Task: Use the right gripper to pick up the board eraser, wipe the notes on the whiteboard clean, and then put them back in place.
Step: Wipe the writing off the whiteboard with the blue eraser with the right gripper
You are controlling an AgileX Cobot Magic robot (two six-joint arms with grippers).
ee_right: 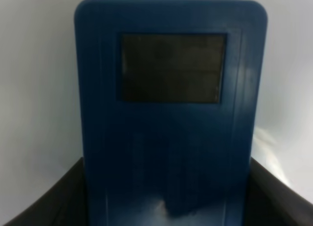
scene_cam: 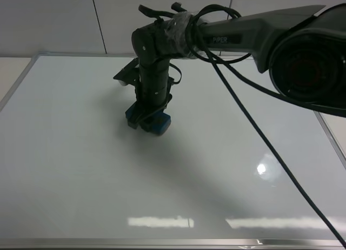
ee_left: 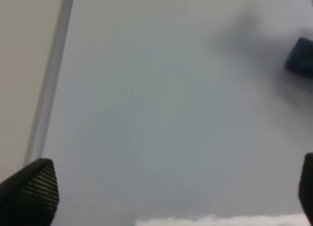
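Observation:
My right gripper points down at the far left-centre of the whiteboard and is shut on the blue board eraser, which rests on or just above the board surface. In the right wrist view the eraser fills the frame, with one dark square patch showing and a dark finger on each side. No red notes show in any view. My left gripper is open and empty above the whiteboard, with the eraser off to one side.
The board's silver frame runs along the near edge, and it shows beside my left gripper. The right arm's black cable hangs across the board. Light reflections lie on the near part.

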